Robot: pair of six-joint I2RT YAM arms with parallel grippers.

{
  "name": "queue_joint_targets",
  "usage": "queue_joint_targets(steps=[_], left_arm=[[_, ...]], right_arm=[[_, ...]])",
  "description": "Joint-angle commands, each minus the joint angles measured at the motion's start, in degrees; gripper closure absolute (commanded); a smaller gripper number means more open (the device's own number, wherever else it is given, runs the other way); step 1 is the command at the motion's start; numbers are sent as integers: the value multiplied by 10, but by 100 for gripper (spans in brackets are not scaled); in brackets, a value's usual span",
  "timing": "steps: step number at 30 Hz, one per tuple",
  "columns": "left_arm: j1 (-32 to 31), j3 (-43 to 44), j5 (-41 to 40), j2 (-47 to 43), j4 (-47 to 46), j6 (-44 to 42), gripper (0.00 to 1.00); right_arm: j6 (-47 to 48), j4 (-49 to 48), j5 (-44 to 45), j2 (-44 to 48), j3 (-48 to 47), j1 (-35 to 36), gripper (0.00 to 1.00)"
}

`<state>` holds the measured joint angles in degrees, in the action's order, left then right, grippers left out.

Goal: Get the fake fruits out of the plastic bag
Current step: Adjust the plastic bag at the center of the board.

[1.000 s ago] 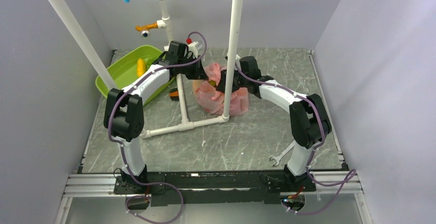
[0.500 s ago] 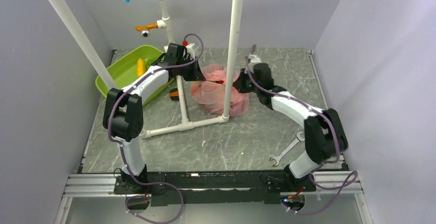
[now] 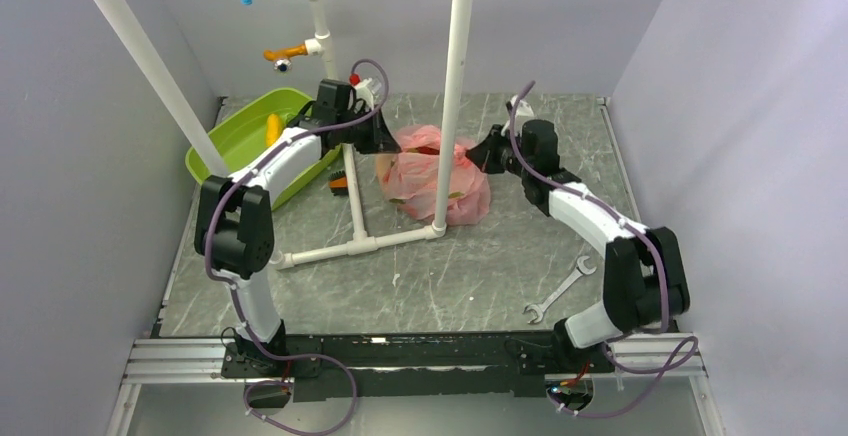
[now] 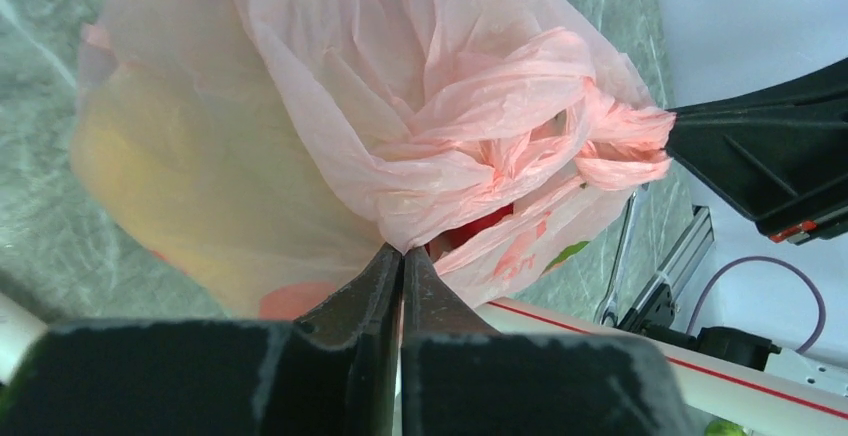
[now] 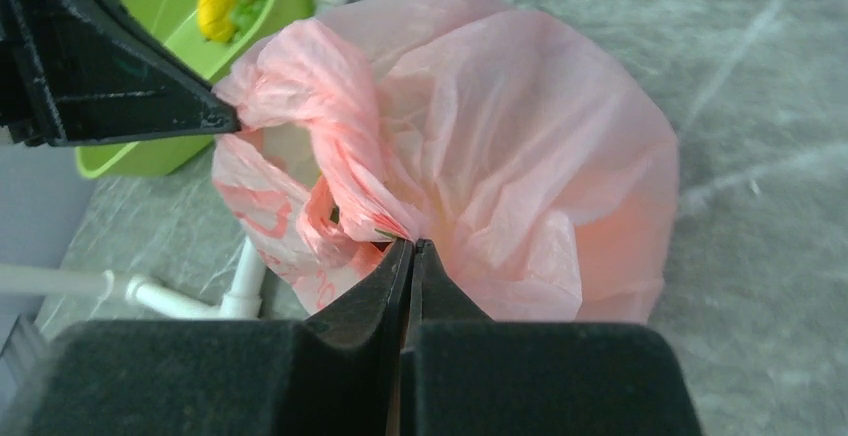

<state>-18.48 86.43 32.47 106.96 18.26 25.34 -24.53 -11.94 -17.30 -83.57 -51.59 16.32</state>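
Observation:
The pink plastic bag (image 3: 430, 181) lies mid-table behind a white pipe post, stretched between both arms. My left gripper (image 3: 383, 146) is shut on the bag's left rim, seen close in the left wrist view (image 4: 402, 249). My right gripper (image 3: 482, 158) is shut on the bag's right rim, seen close in the right wrist view (image 5: 412, 242). The bag (image 4: 330, 126) shows a yellow-orange fruit (image 4: 170, 176) through its skin and a red fruit (image 4: 480, 228) at the mouth. The bag (image 5: 520, 156) looks bunched and mostly closed in the right wrist view.
A green tub (image 3: 240, 141) at the back left holds a slim yellow piece (image 3: 273, 128) and green grapes. A white pipe frame (image 3: 352, 226) lies on the table with a post (image 3: 448, 106) rising in front of the bag. A wrench (image 3: 556, 294) lies front right.
My right gripper has moved right and back, pulling the bag's right rim with it. The bag has spread wider between the two grippers. The left gripper barely moved.

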Motion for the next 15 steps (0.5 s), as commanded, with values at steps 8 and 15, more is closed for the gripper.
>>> queue_joint_targets(steps=[8, 15], left_arm=[[1, -6, -92, -102, -21, -184, 25], [-54, 15, -186, -71, -24, -238, 10]], right_arm=[[140, 115, -255, -149, -226, -6, 100], [149, 117, -262, -129, -202, 13, 100]])
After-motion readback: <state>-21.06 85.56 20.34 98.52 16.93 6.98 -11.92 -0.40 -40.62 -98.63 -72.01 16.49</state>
